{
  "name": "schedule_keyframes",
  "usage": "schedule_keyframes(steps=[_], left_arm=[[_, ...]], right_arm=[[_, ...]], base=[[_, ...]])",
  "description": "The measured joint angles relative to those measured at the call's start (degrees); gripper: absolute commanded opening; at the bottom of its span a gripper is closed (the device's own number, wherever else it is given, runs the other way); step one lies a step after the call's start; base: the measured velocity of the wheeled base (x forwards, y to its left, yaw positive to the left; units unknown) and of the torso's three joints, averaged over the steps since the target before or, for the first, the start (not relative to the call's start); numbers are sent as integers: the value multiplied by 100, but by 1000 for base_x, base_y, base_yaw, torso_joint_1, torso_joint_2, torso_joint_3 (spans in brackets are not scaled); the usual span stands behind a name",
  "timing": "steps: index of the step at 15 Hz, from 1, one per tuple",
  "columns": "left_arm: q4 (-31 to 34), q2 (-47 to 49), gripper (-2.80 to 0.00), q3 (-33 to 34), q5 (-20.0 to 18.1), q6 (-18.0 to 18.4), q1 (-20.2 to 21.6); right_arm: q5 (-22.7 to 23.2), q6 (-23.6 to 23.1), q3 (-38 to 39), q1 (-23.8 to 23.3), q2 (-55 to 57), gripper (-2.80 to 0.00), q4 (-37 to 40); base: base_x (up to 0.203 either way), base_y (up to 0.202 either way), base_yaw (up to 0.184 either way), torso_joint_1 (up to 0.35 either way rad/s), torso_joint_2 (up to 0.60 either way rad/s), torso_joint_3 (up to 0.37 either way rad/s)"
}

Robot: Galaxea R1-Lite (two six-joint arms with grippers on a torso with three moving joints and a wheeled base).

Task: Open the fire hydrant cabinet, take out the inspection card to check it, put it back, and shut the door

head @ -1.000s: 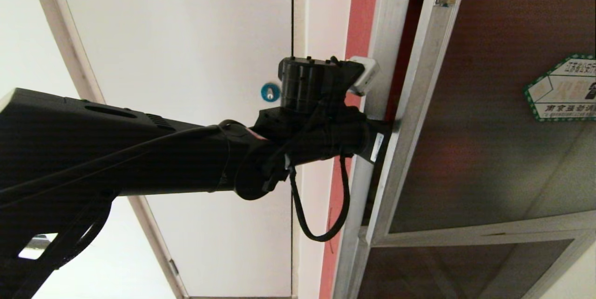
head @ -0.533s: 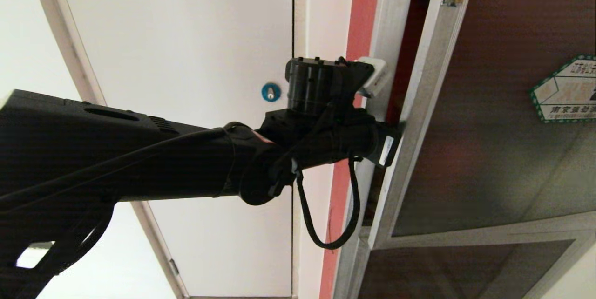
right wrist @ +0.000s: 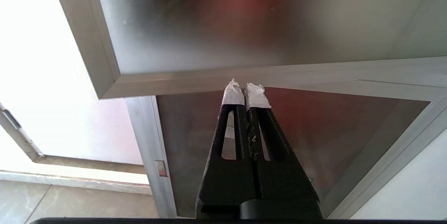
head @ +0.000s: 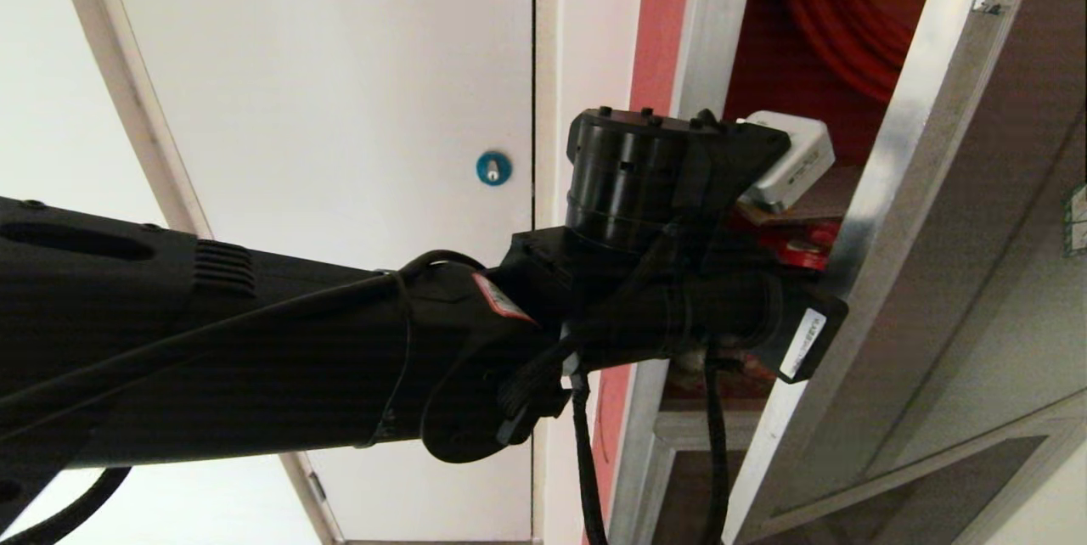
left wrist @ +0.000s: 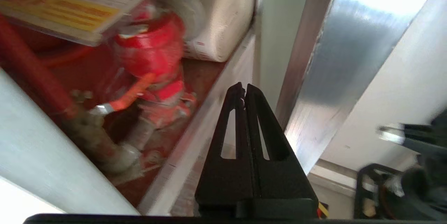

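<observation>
The fire hydrant cabinet [head: 709, 36] stands partly open, its red inside [head: 807, 19] showing. The door [head: 900, 171], dark glass in a silver frame, is swung out to the right. My left arm [head: 662, 307] reaches into the gap, its fingers hidden behind the door's edge in the head view. In the left wrist view the left gripper [left wrist: 243, 86] is shut on nothing, beside the door's silver frame [left wrist: 335, 60]. Inside, the inspection card [left wrist: 80, 0] lies on the red valve [left wrist: 153, 60], next to the white hose [left wrist: 223, 18]. The right gripper [right wrist: 246, 89] hangs shut and empty, facing the lower glass.
Left of the cabinet is a white panel with a blue round lock [head: 493, 167]. A smaller dark glass panel [right wrist: 279, 129] sits under the door's bottom corner [right wrist: 108, 91]. The floor [right wrist: 70, 199] shows to the left of it in the right wrist view.
The door has swung much wider to the right, uncovering the red inside. My left arm has moved right with the door's edge. The blue lock stays in place.
</observation>
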Motion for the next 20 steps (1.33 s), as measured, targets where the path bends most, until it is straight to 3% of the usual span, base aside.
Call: schedule_keyframes(steps=[8, 20], left_arm=[[-1, -216, -280, 272, -7, -34, -730], [1, -224, -280, 361, 224, -16, -1341]], right_arm=[[1, 0, 0, 0, 0, -280, 1], [0, 0, 0, 0, 0, -280, 1]], base=[[0, 0, 0, 0, 0, 0], [0, 0, 0, 0, 0, 0]])
